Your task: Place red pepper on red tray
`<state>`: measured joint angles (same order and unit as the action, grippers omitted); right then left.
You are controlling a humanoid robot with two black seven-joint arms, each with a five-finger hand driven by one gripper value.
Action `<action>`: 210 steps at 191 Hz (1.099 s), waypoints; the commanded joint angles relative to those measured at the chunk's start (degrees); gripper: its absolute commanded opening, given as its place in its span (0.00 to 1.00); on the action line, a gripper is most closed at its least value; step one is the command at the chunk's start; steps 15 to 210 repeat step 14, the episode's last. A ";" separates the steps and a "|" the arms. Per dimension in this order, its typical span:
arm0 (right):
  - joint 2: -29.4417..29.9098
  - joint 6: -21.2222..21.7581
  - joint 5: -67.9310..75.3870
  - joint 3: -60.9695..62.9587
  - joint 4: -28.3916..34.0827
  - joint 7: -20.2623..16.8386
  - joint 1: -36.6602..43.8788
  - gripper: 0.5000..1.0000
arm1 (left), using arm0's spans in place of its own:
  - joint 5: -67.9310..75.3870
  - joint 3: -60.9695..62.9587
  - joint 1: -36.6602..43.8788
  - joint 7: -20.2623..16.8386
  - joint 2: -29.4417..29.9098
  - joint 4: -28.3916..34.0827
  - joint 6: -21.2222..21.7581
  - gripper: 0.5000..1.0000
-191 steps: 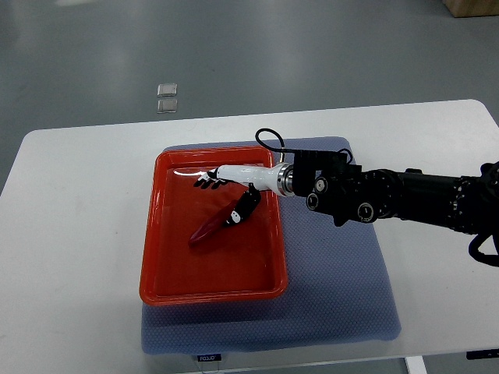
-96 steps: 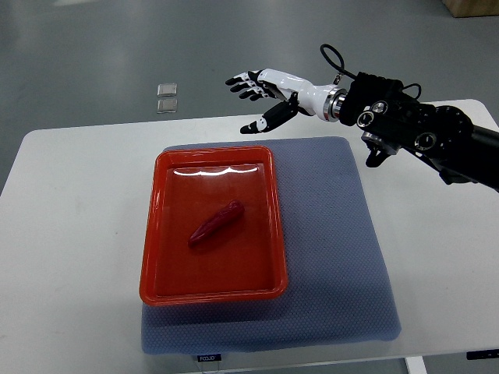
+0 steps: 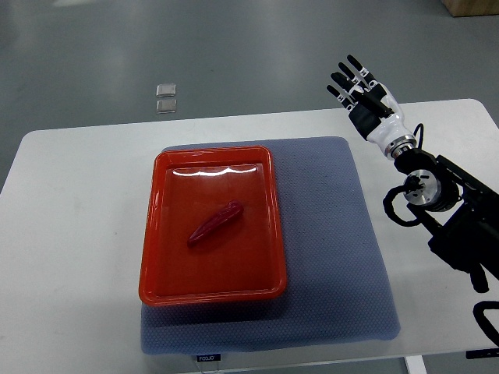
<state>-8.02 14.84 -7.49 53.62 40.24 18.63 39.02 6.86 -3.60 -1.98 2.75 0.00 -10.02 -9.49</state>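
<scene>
The red pepper lies on its side in the middle of the red tray, pointing from lower left to upper right. My right hand is raised off to the upper right, well away from the tray, over the table's far edge. Its fingers are spread and hold nothing. The black arm behind it runs down toward the right edge of the picture. My left arm does not show.
The tray sits on a blue-grey mat on a white table. Two small clear squares lie on the grey floor beyond the table. A brown box corner shows at top right.
My right hand let go of the pepper in the tray, lifted away and swung back to the right. The pepper has stayed where it was left.
</scene>
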 commanded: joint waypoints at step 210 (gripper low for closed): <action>1.52 1.69 0.20 0.78 -1.13 0.26 -1.13 0.83 | 0.00 0.00 -0.04 -0.03 0.00 0.00 0.00 1.00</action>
